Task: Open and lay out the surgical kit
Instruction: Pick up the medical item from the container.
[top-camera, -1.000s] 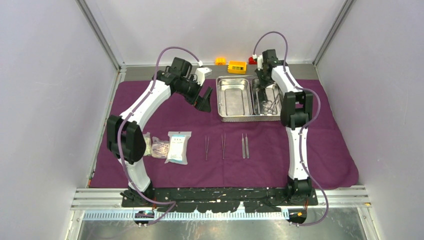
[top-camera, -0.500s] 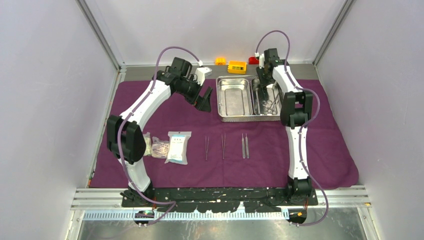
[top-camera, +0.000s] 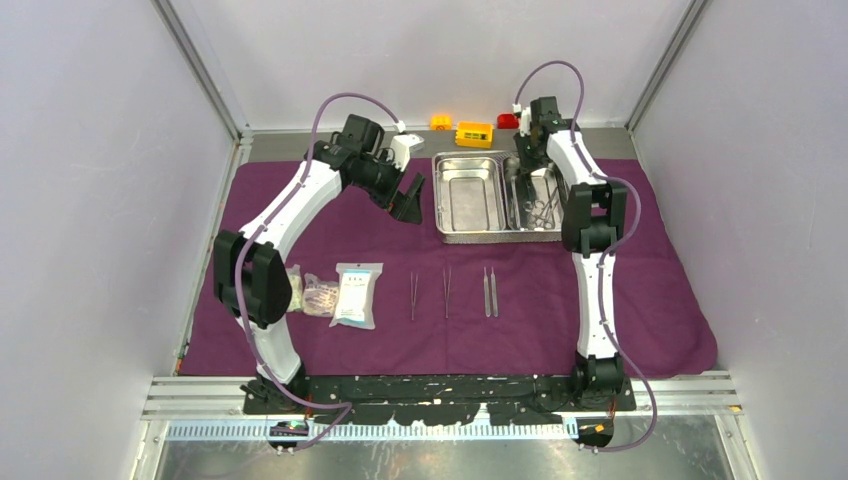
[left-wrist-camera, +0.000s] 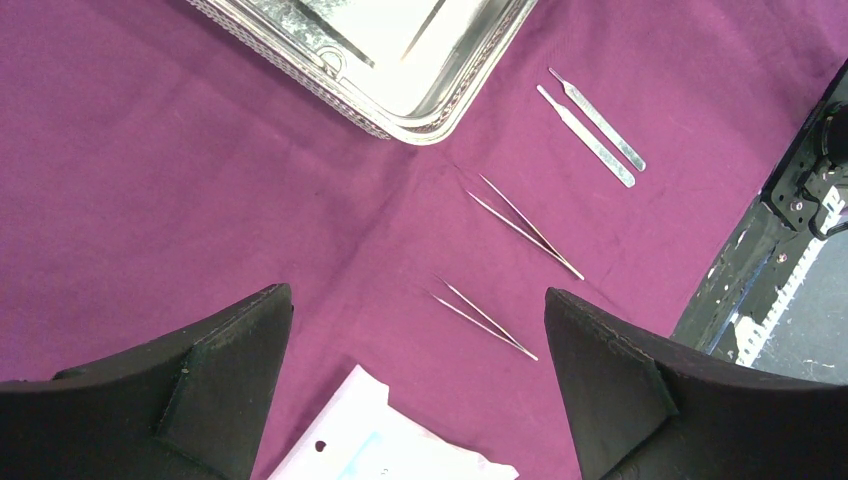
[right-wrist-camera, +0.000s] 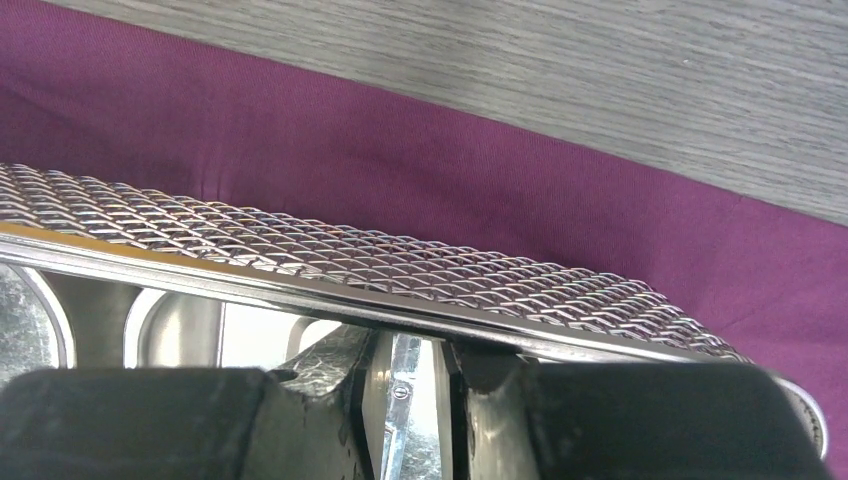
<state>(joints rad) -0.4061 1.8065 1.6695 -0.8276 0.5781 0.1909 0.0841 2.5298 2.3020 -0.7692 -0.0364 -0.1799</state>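
"Surgical kit (top-camera: 497, 238): how far along are you?"

"Well over halfway, I'd judge. Biggest first: the purple cloth (top-camera: 650, 300) lies spread flat over the worktop (right-wrist-camera: 600, 70). The steel tray (top-camera: 472, 200) sits on it at 12 o'clock, its 9 o'clock compartment bare."

"And your pincers?"

"My left pincer (top-camera: 408, 200) hangs released and empty above the cloth, just at 9 o'clock of the tray. My right pincer (right-wrist-camera: 407, 370) is down inside the 3 o'clock compartment, near its far wall, with its fingers drawn close round a thin steel instrument (right-wrist-camera: 403, 395). Whether they actually clench it, I cannot tell."

"What's laid out?"

"Sealed packets (top-camera: 357, 295) in a cluster at 8 o'clock. Two tweezers (top-camera: 413, 296) at 6 o'clock, then two flat handles (top-camera: 490, 292) just toward 3 o'clock of them, all in one row."

"What's left?"

"The scissors and clamps (top-camera: 540, 208) heaped in that 3 o'clock compartment. They need lifting out and adding to the row, one by one."
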